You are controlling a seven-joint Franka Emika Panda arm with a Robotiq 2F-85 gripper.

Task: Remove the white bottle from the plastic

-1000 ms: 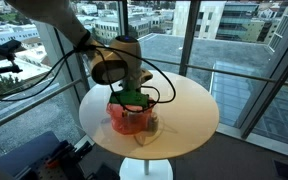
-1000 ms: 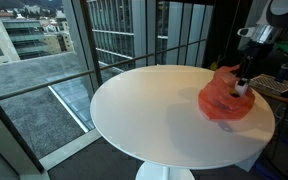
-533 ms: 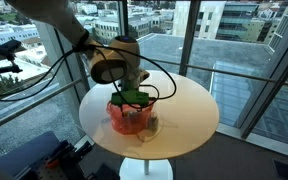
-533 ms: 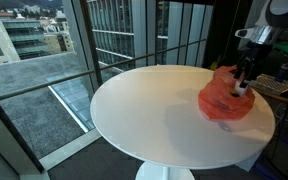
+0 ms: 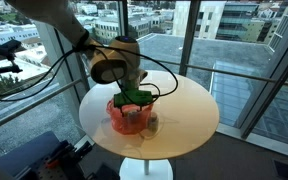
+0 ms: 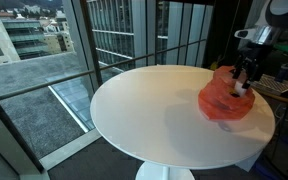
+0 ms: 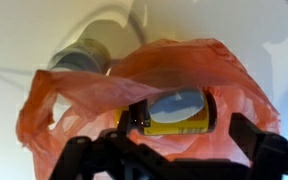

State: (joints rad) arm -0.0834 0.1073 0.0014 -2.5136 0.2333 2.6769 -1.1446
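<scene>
Inside the plastic lies a blurred, unreadable yellow label.

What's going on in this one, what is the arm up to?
A robot arm's gripper hangs just above the red-orange plastic, which sits near the edge of the round white table. In the wrist view its fingers stand apart and hold nothing. The white bottle appears to sit in the plastic right under the gripper, not yet lifted out.
</scene>
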